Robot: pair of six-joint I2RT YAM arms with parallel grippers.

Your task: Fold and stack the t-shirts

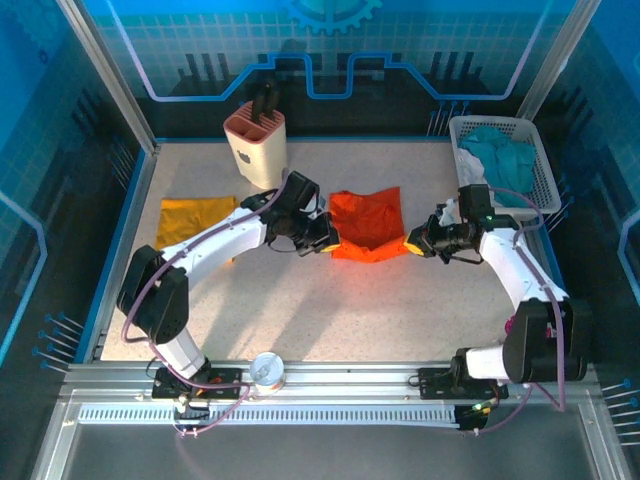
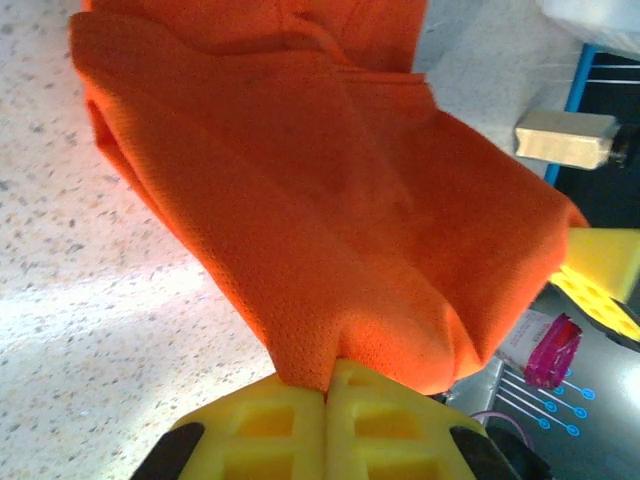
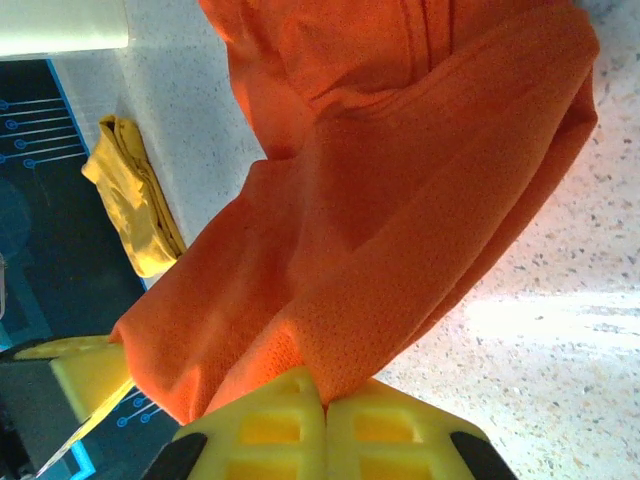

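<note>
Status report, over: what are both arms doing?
Left tool, right tool: each shut on orange-red cloth t-shirt. Mustard-yellow cloth t-shirt lies apart, left. Nothing blocking.

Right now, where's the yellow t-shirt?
Top view: the mustard-yellow t-shirt lies on the table at left, beside the left arm, near the beige holder.
</note>
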